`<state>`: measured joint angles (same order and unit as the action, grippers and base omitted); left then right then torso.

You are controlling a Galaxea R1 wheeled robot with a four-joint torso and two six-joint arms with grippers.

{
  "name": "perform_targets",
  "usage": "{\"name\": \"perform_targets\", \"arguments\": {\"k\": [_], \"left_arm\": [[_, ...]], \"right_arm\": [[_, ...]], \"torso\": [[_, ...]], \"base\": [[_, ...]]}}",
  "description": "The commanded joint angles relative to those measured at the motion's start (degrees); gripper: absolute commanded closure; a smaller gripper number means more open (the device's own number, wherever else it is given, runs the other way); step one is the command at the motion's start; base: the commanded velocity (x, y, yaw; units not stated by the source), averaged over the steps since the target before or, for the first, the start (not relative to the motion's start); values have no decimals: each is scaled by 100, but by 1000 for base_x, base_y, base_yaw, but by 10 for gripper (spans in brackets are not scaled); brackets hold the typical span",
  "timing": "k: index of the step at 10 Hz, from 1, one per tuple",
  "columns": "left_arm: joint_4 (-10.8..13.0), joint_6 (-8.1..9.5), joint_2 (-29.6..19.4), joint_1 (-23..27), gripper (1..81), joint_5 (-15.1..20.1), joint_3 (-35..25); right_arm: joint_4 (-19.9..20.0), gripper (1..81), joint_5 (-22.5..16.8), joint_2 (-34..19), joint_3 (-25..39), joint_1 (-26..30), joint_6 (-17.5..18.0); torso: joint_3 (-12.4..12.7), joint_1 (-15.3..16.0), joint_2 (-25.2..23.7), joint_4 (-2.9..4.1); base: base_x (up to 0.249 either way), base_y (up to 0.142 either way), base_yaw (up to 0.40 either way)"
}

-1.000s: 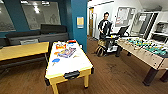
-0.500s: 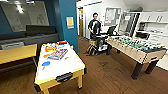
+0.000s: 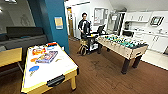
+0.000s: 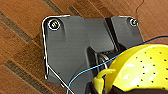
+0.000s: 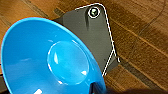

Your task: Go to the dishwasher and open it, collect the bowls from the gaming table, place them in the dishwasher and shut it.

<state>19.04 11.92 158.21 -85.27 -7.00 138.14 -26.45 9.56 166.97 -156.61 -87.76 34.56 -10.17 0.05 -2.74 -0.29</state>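
Observation:
The gaming table (image 3: 61, 65), with a white top, stands at the left of the head view. A blue round shape (image 3: 33, 68) on it looks like a table-tennis paddle. In the left wrist view a yellow perforated bowl (image 4: 142, 68) hangs over the wooden floor, and my left gripper (image 4: 100, 83) is shut on its rim. A bright blue bowl (image 5: 50, 60) looms large in the right wrist view, with my right gripper (image 5: 97, 88) shut on its edge. I cannot make out the dishwasher among the kitchen units (image 3: 155, 41) at the far right.
A table-football table (image 3: 122, 45) stands right of centre. A person (image 3: 84, 27) with a cart rig (image 3: 91, 42) is behind it near a blue pillar (image 3: 53, 22). Flat game boxes (image 3: 46, 57) lie on the gaming table. A tan-topped table (image 3: 8, 57) and a dark sofa (image 3: 22, 37) are at the left.
The whole head picture has slid leftward, so the camera has turned right; the table-football table and kitchen now show more fully. Both bowls stay held.

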Motion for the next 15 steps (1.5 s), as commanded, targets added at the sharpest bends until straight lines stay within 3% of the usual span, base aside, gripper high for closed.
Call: {"name": "perform_targets", "arguments": {"k": [1,15], "left_arm": [[29,-23,168,234,811,383,459],[56,-23,440,234,811,392,846]], "right_arm": [[-53,811,-332,-12,-114,202,-2],[-53,811,-332,84,-220,193,-11]], "torso": [[0,0,0,0],[0,-2,0,0]], "base": [[0,0,-294],[0,0,-317]]}}
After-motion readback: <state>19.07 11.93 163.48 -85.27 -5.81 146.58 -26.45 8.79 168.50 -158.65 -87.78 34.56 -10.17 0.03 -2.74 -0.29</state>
